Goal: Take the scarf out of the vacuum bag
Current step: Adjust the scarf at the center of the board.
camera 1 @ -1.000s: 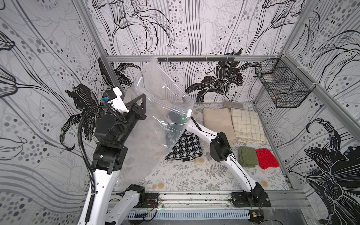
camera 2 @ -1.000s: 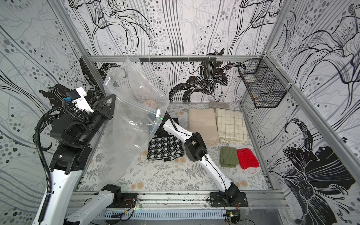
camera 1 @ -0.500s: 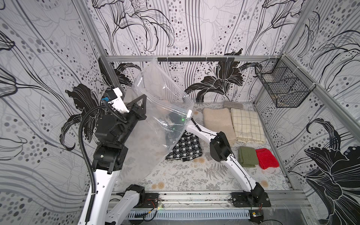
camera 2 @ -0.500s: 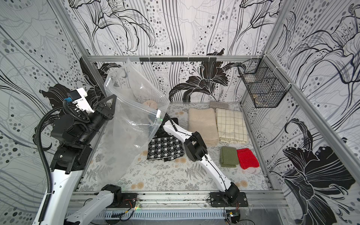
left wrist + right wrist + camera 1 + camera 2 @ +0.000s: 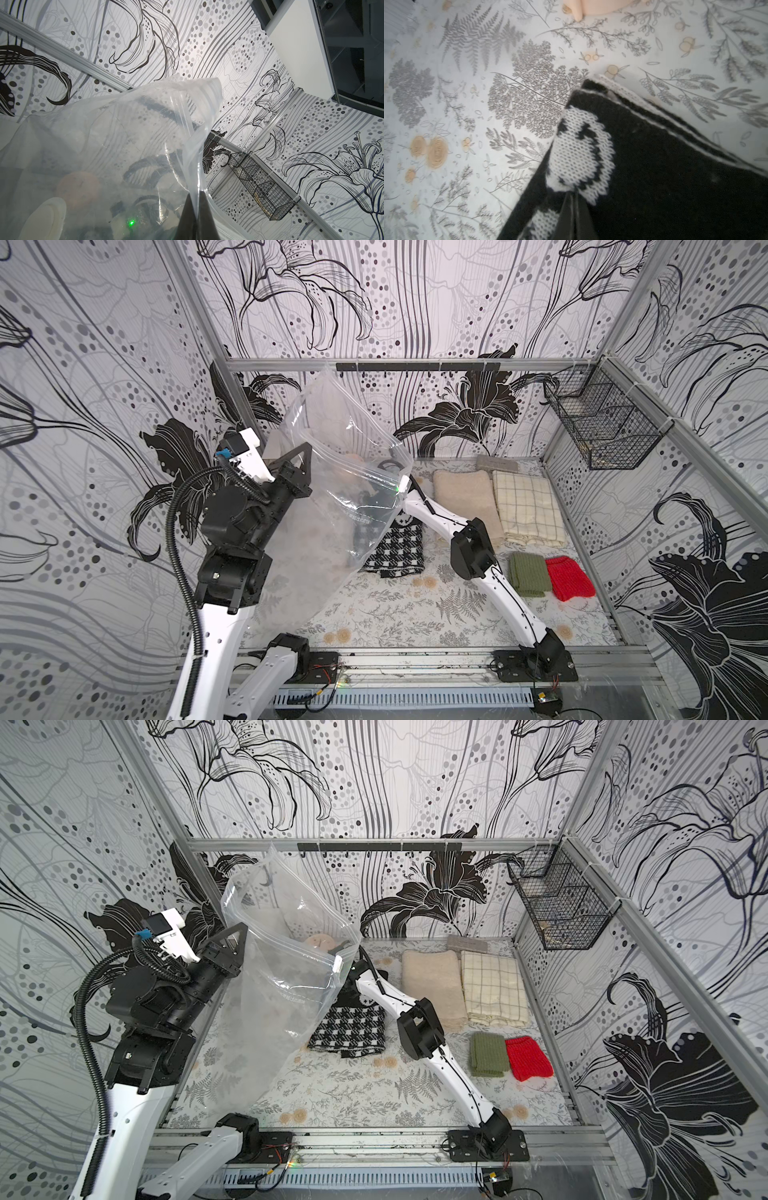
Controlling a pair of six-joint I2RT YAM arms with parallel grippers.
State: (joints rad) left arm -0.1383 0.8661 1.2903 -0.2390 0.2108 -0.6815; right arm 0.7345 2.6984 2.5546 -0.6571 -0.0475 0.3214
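Note:
The vacuum bag (image 5: 332,497), large and clear, hangs raised at the left in both top views, its mouth open toward the table. My left gripper (image 5: 196,194) is shut on the bag's film near the rim (image 5: 311,450). The white valve disc (image 5: 47,218) shows through the plastic, and the white zip slider (image 5: 403,481) sits on the rim. The scarf (image 5: 395,547), black-and-white knit, lies on the table partly under the bag mouth. My right gripper (image 5: 572,195) is shut on a raised fold of the scarf (image 5: 654,166). In the top views the bag film hides it.
To the right of the scarf lie a folded beige cloth (image 5: 461,497), a cream checked cloth (image 5: 528,506), a green knit (image 5: 528,578) and a red knit (image 5: 568,583). A wire basket (image 5: 602,427) hangs on the right wall. A tan round object (image 5: 318,939) sits behind the bag.
My right gripper's jaws have closed. Both arms and the bag stand about where they were.

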